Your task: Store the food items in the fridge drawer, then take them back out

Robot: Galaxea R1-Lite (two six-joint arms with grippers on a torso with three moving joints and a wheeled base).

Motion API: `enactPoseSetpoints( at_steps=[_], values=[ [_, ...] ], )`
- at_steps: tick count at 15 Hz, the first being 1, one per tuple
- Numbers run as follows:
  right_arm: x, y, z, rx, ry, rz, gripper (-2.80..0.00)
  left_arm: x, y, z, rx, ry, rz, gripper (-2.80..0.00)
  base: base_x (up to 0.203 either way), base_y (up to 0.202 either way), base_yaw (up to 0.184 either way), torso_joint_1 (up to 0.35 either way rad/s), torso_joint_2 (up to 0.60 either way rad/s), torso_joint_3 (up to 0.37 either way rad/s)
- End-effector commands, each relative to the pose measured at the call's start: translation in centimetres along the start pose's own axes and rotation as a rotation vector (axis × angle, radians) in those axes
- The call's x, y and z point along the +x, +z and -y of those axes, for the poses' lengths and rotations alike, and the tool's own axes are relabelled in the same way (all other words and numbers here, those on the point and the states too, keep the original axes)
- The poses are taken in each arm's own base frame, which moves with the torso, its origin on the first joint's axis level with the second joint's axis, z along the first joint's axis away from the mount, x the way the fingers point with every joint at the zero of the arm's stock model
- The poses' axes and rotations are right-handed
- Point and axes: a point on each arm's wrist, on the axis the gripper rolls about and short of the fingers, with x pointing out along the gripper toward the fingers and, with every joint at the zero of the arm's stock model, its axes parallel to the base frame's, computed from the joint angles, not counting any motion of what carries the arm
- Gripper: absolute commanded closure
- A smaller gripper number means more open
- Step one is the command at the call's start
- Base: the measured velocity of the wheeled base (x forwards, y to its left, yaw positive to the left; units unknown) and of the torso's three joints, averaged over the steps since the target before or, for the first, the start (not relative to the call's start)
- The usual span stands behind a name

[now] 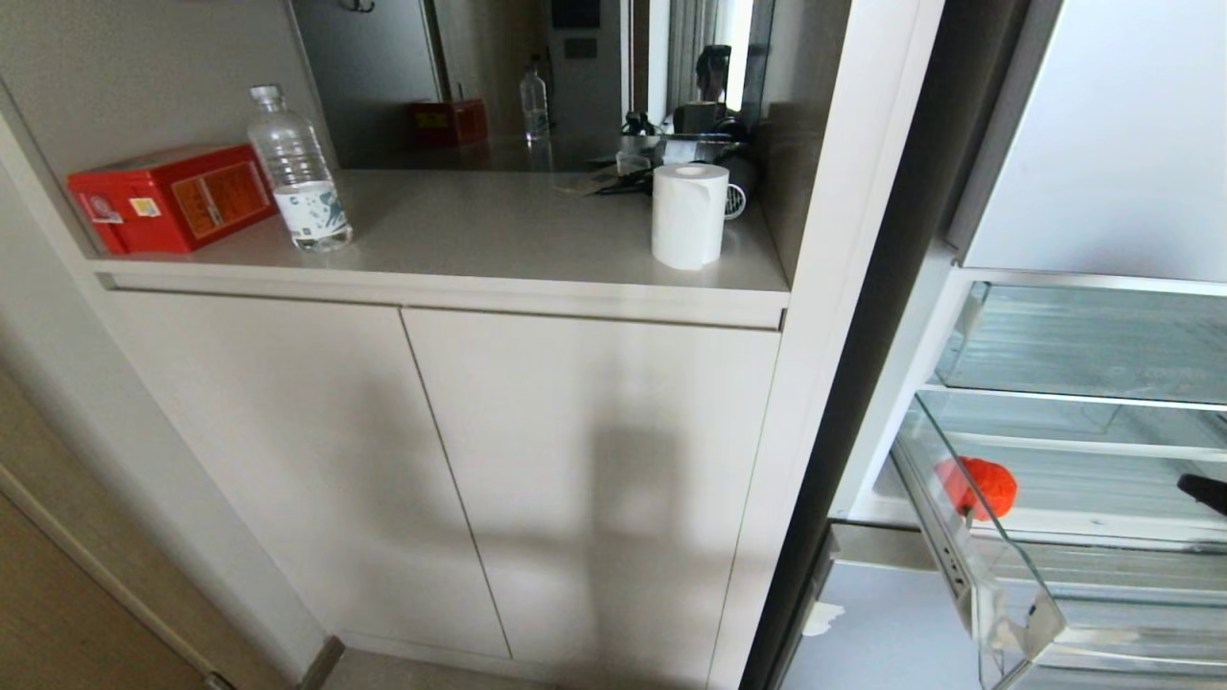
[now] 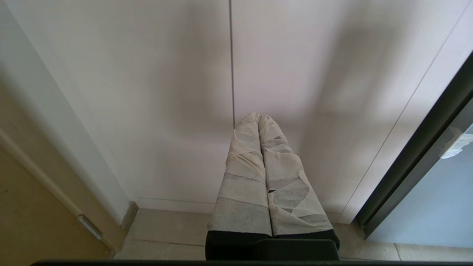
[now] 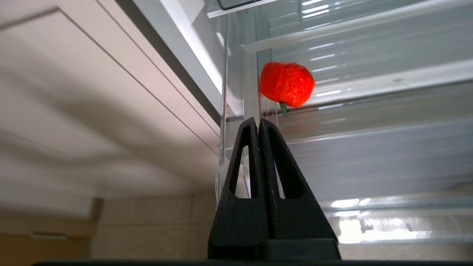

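Note:
One orange-red food item (image 1: pixel 978 487) with a small green stem lies inside the see-through fridge drawer (image 1: pixel 1007 575), which stands pulled out of the open fridge at the right. In the right wrist view the same food item (image 3: pixel 287 84) sits to the right of the clear drawer wall (image 3: pixel 369 155), a little beyond my right gripper (image 3: pixel 258 120). The black fingers are shut with nothing between them. In the head view only the dark tip of the right gripper (image 1: pixel 1200 490) shows, at the right edge over the drawer. My left gripper (image 2: pixel 258 116), wrapped in pale tape, is shut and empty, low before the cabinet doors.
On the counter to the left stand a red box (image 1: pixel 173 196), a water bottle (image 1: pixel 299 172) and a white paper roll (image 1: pixel 688 216). Closed cabinet doors (image 1: pixel 431 460) are below. A shallower clear bin (image 1: pixel 1093 340) sits above the drawer.

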Motion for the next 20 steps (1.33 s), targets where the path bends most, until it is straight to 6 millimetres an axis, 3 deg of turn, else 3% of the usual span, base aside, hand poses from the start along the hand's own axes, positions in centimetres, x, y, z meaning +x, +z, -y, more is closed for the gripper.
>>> enactPoseSetpoints(
  at_steps=[1,6,10,11,16,20],
  values=[
    [2.0,0.3,0.5,-0.065,-0.025,-0.058,0.00,0.0,0.0,0.0,0.000,0.000,-0.001,0.00,0.000,0.000,0.000,0.000,0.00,0.000],
    [7.3,3.1,1.9,-0.094,-0.105,-0.149,0.00,0.0,0.0,0.0,0.000,0.001,-0.001,0.00,0.000,0.000,0.000,0.000,0.00,0.000],
    [12.2,3.2,3.1,-0.068,-0.144,-0.292,0.00,0.0,0.0,0.0,0.000,0.001,-0.001,0.00,0.000,0.000,0.000,0.000,0.00,0.000],
    [13.2,2.9,3.4,-0.067,-0.152,-0.317,-2.80,0.0,0.0,0.0,0.000,0.002,-0.001,0.00,0.000,0.000,0.000,0.000,0.00,0.000],
    [17.1,0.9,4.0,-0.066,-0.146,-0.442,-2.80,0.0,0.0,0.0,0.000,0.000,-0.001,0.00,0.000,0.000,0.000,0.000,0.00,0.000],
    [18.9,-0.2,3.9,-0.065,-0.132,-0.490,-2.80,0.0,0.0,0.0,0.000,0.000,-0.001,0.00,0.000,0.000,0.000,0.000,0.00,0.000]
  ],
)
